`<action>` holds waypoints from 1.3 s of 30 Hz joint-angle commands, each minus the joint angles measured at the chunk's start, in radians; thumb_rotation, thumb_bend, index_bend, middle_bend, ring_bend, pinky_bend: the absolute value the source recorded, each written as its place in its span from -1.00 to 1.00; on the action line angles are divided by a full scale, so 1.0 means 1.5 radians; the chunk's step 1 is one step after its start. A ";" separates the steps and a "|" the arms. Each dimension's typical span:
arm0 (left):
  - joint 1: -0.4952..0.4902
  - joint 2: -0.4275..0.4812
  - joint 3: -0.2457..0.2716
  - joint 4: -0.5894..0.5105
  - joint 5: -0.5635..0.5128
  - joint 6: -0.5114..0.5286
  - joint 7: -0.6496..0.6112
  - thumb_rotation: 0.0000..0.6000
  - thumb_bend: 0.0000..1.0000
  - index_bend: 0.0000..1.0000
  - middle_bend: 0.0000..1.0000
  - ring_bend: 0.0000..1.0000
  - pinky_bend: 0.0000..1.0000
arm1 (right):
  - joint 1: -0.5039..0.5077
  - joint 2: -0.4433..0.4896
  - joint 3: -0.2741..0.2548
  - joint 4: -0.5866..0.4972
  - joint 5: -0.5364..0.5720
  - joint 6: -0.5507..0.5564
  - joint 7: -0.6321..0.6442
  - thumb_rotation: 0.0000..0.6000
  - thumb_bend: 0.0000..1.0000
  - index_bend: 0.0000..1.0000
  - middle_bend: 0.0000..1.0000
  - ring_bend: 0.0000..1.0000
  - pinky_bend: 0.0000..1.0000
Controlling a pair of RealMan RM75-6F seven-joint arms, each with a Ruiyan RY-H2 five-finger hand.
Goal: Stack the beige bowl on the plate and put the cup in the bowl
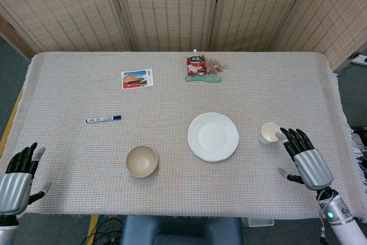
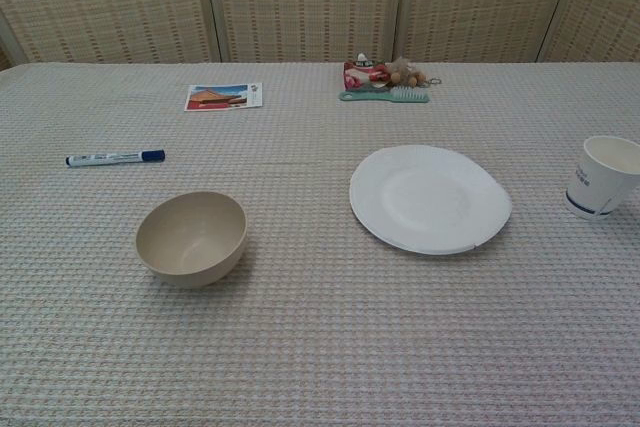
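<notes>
The beige bowl (image 1: 141, 160) (image 2: 192, 237) stands upright and empty on the woven cloth, left of the white plate (image 1: 213, 136) (image 2: 429, 197). A white paper cup (image 1: 269, 132) (image 2: 603, 176) stands right of the plate. My right hand (image 1: 304, 157) is held up just right of the cup, fingers extended toward it, fingertips close to its rim, holding nothing. My left hand (image 1: 18, 176) is held above the table's near left corner, fingers apart and empty, far from the bowl. Neither hand shows in the chest view.
A blue-capped marker (image 1: 103, 119) (image 2: 115, 158) lies far left of the plate. A postcard (image 1: 137, 78) (image 2: 223, 96) and a small pile of a red packet, plush toy and green brush (image 1: 203, 68) (image 2: 388, 80) sit near the table's far edge.
</notes>
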 commanded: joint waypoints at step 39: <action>-0.104 -0.227 -0.005 -0.187 -0.105 -0.175 0.371 1.00 -0.43 -0.31 -1.00 -1.00 -0.72 | -0.005 0.069 -0.012 0.036 -0.058 0.077 0.215 1.00 -0.58 -1.00 -1.00 -1.00 -1.00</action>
